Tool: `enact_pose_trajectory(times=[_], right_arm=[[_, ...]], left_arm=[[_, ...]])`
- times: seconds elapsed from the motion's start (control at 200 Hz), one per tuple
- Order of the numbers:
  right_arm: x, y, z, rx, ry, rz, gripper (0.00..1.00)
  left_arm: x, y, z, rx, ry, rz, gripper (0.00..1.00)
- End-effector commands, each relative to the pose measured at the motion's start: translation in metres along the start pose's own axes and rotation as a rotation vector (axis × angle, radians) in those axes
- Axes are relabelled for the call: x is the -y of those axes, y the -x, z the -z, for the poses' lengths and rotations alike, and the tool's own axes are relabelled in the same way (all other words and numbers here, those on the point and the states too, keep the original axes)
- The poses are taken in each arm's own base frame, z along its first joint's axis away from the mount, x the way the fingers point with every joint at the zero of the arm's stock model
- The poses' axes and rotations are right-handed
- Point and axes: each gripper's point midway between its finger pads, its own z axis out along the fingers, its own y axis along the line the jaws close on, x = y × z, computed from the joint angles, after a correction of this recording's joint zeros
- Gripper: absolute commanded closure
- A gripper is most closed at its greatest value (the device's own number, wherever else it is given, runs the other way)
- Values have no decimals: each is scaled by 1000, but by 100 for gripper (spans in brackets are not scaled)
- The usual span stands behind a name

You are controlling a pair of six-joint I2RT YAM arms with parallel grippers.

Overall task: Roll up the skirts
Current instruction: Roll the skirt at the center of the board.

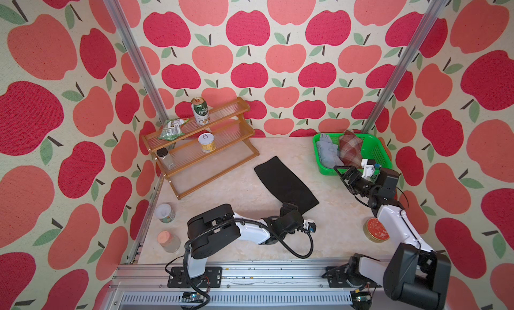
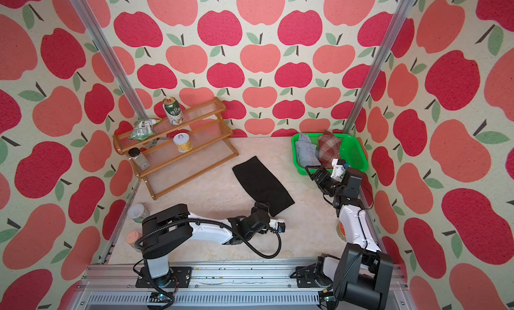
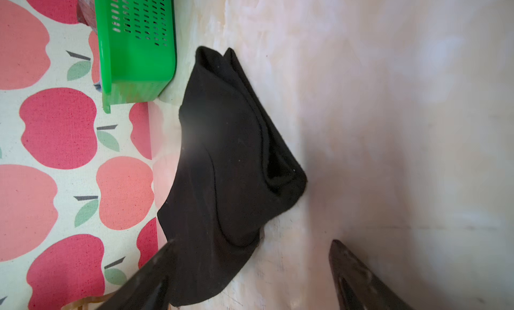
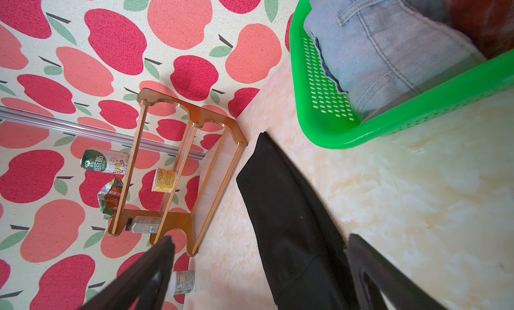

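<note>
Black skirt (image 1: 285, 183) flat mid-table, wooden rack (image 1: 200, 144) far left, green basket (image 1: 372, 152) far right, both grippers (image 1: 289, 207) (image 1: 340, 173) open, empty.

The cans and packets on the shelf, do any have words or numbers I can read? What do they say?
Tall green can: big white Chinese characters, too blurred to read for sure.
Yellow can: small print, too small to read.
Green snack bag: writing is there, but unreadable.
Clear spice jar: label too small to read.
No readable numbers or signs anywhere else.
</note>
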Motion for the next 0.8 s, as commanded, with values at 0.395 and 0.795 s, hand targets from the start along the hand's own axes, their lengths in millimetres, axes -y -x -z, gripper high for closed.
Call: enact_pose_trajectory(times=[0.395, 0.795], right_arm=[[7, -4, 0, -16, -25, 1, 1], [6, -4, 4, -1, -31, 18, 1]], left_arm=[[42, 2, -54, -20, -159, 35, 70], [-42, 26, -35, 126, -184, 524, 86]])
